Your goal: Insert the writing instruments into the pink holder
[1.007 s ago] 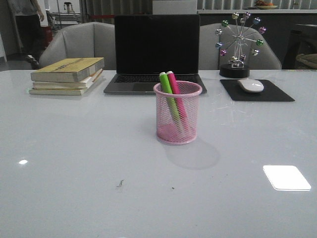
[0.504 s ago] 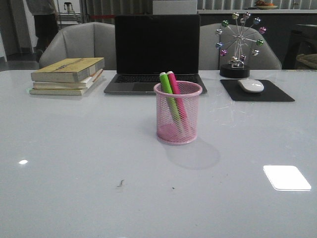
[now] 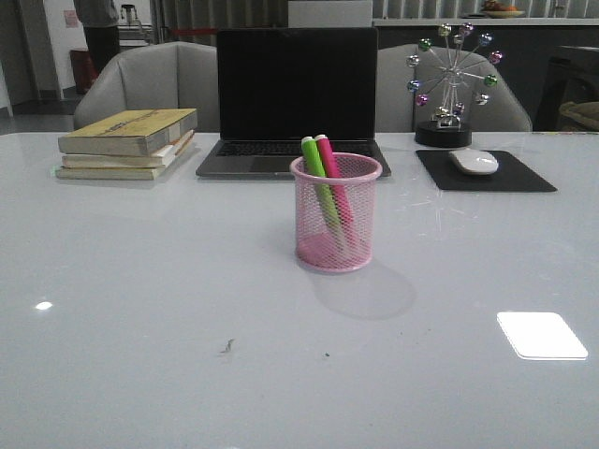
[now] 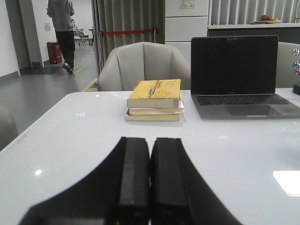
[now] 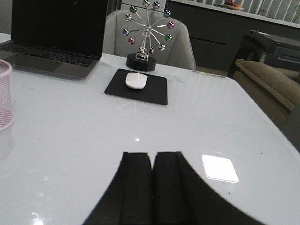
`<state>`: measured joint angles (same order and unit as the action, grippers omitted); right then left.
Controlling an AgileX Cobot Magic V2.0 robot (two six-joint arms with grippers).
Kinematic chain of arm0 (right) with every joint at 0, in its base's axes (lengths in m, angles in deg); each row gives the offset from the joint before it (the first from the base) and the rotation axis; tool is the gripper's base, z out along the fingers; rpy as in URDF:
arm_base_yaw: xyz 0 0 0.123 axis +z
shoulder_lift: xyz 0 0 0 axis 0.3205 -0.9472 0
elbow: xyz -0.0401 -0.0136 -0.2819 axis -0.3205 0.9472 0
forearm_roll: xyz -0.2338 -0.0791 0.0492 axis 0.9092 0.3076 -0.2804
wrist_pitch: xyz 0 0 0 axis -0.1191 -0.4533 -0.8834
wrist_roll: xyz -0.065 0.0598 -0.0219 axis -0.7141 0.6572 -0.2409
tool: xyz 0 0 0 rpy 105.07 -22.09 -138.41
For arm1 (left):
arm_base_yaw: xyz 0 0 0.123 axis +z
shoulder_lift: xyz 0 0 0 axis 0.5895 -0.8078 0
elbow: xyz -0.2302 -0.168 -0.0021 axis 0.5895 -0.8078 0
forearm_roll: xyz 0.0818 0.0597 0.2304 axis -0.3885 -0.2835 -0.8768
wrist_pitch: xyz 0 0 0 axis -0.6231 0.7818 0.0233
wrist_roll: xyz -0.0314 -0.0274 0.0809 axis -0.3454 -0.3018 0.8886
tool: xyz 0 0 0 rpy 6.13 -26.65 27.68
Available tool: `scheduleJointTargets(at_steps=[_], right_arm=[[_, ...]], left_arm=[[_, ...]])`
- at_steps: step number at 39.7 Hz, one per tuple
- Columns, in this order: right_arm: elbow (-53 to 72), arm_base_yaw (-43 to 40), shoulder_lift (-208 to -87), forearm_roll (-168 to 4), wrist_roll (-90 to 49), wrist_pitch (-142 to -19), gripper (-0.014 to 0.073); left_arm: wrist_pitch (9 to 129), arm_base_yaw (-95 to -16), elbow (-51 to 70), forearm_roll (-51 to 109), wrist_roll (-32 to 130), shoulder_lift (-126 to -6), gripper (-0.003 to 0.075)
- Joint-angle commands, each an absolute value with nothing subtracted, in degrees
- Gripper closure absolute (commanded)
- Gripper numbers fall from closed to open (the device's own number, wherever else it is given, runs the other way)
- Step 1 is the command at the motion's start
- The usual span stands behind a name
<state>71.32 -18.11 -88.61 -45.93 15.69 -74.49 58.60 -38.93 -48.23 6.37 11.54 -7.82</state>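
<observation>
Pens stood in the pink holder at mid worktop in the front view: green pen and magenta pen, long axes leaning, tops up and tilted left. Left wrist view: left gripper closed, empty. Right wrist view: right gripper closed, empty; a careless arm sweep could likely tip the light holder.

2 pens, 1 pink holder, 3 books, 1 laptop
</observation>
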Motion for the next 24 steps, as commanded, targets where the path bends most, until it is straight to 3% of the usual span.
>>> scheduleJointTargets(at_steps=[1,24], right_arm=[[70.9,-18.4,-87.6,-45.7,15.4,-70.3,0.0527],[70.9,-18.4,-87.6,-45.7,15.4,-70.3,0.0527]], left_arm=[[55.4,-39.0,-49.1,6.9,11.3,-6.7,0.0618],[54.5,-39.0,-49.1,6.9,11.3,-6.7,0.0619]])
